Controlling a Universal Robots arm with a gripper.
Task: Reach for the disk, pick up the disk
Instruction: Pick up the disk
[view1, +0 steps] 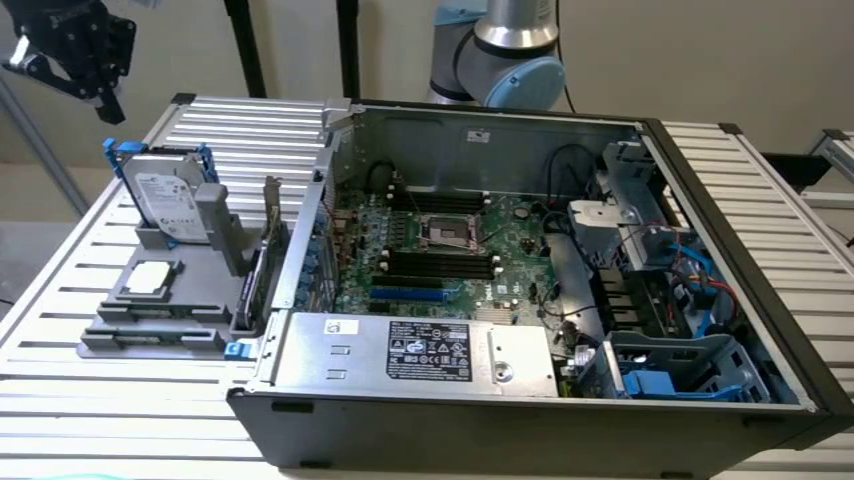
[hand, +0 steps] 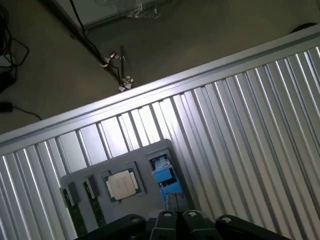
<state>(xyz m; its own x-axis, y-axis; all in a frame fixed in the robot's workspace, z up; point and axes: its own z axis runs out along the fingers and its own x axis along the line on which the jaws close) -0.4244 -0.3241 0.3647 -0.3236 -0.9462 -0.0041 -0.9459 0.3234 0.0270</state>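
Pincer (view1: 70, 70) hangs above the disk (view1: 171, 200), chip (view1: 150, 278) and computer case (view1: 534, 430) alongside.

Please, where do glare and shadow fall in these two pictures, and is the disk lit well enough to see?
Exterior view: soft, even light; the disk stands clearly lit, its white label plain, while the computer case holds shadow toward the exterior view's right. Wrist view: the ribbed metal table throws bright glare streaks, and the floor beyond is dim.
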